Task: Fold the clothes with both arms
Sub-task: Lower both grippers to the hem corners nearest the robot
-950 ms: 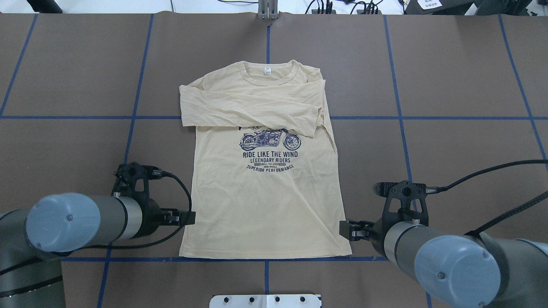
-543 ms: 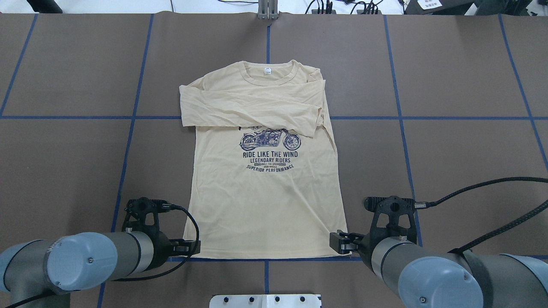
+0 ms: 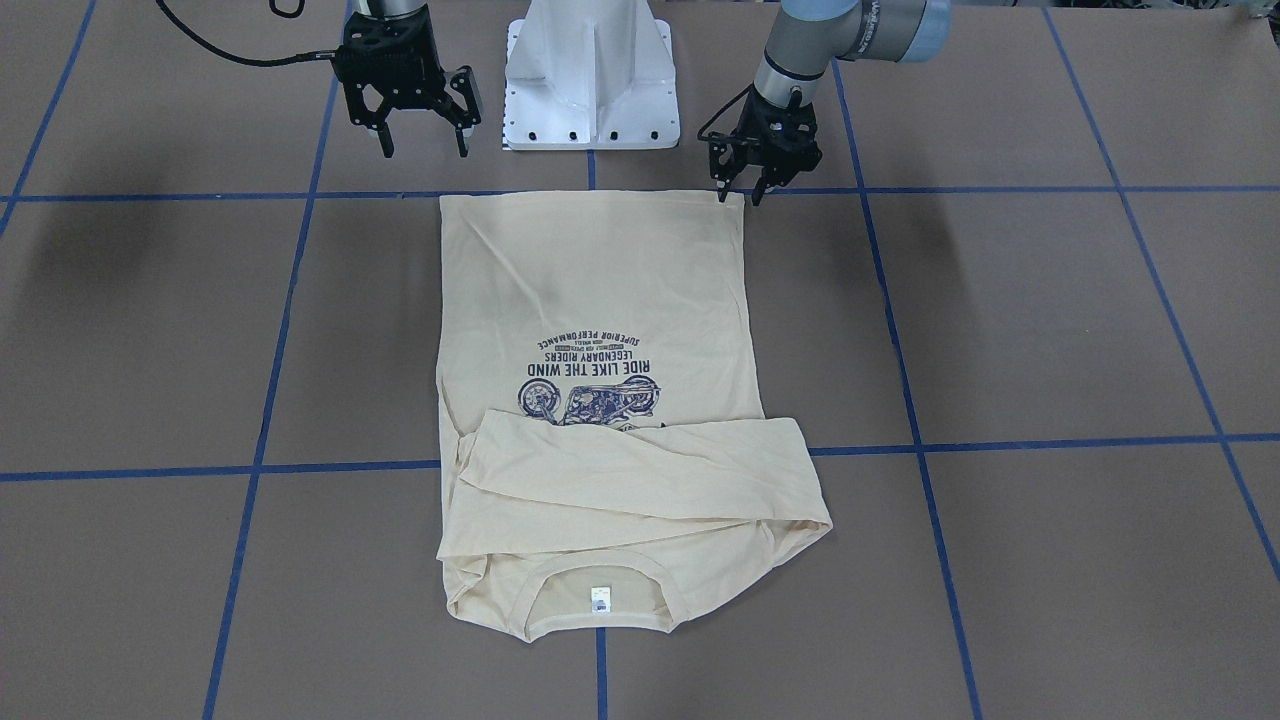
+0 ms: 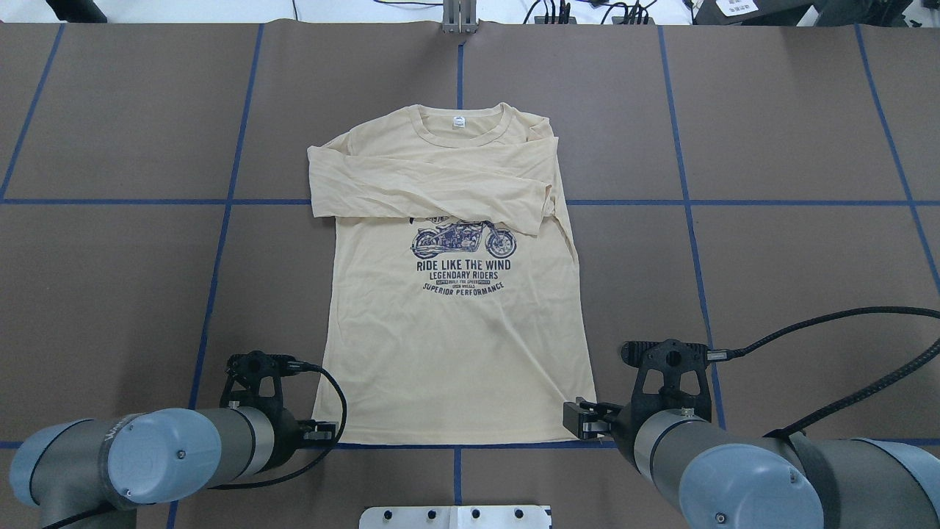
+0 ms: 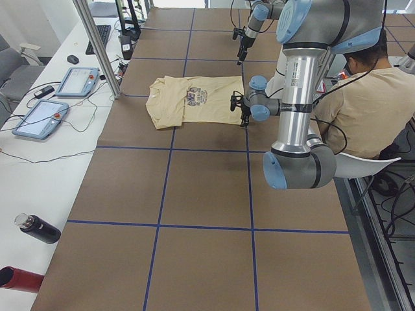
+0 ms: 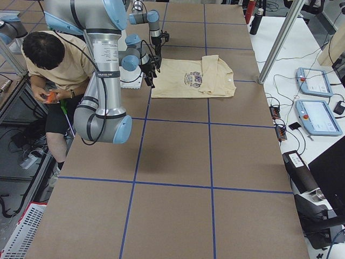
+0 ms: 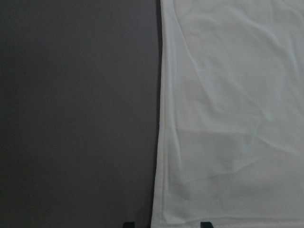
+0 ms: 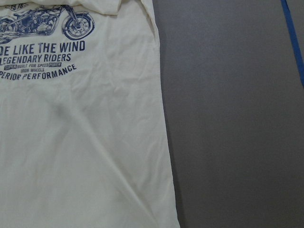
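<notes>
Brown paper covers the table [image 3: 1050, 320], gridded with blue tape [image 3: 1000, 188], and we go straight to the fingers. On the left gripper [image 3: 740, 194] the jaws are spread and set low at the near left hem corner of the shirt [image 3: 590, 280]. The left wrist view shows them straddling the side edge, one tip over bare table and one over cloth, nothing pinched. Over on the right gripper [image 3: 423, 150] the jaws are wide apart and pointing down. It hangs above the table just off the near right hem corner, clear of the cloth. Behind them, the left arm [image 4: 147, 455] and right arm [image 4: 734, 470] reach in on either side of the white pedestal [image 3: 590, 80]. Further out, the shirt lies flat mid-table, hem near the robot, collar on the far side. Its motorcycle print [image 4: 463, 239] faces up above "RIDE LIKE THE WIND". Both sleeves [image 4: 433, 187] are folded across the chest, overlapping the top of the print. A white neck label [image 4: 459, 122] shows inside the collar.
</notes>
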You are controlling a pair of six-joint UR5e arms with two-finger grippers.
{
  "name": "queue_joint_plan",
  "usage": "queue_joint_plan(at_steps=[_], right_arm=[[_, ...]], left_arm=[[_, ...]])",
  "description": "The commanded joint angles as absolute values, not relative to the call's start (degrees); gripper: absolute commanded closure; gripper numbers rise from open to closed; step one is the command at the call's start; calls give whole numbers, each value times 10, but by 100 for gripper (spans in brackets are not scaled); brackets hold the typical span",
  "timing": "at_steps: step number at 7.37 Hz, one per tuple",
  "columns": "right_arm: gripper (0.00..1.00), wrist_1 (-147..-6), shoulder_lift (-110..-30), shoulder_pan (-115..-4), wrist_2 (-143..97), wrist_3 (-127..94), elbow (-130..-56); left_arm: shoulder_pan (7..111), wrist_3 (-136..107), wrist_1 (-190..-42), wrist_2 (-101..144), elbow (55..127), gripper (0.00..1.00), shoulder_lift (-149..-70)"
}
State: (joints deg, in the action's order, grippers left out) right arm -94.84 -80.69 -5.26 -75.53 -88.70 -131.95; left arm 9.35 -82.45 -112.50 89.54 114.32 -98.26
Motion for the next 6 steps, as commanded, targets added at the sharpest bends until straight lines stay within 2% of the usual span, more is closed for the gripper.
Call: queue_joint_plan(at_steps=[1, 2, 3, 4, 5, 6], right_arm=[[0, -948, -807, -51, -754, -889, -1316], [0, -948, -807, -50, -753, -889, -1316], [0, -948, -807, -50, -753, -889, -1316], [0, -948, -807, -49, -753, -890, -1312], [0, -948, -807, -47, -751, -890, -1308], [0, -948, -808, -46, -751, -890, -1308]], left_arm=[[93, -826, -1125, 896, 1142, 56, -986], [93, -828, -1125, 896, 1142, 62, -985], [93, -828, -1125, 896, 1142, 77, -985], [92, -828, -1125, 896, 1143, 87, -985], [93, -828, -1125, 896, 1143, 89, -984], [93, -829, -1125, 895, 1149, 100, -984]])
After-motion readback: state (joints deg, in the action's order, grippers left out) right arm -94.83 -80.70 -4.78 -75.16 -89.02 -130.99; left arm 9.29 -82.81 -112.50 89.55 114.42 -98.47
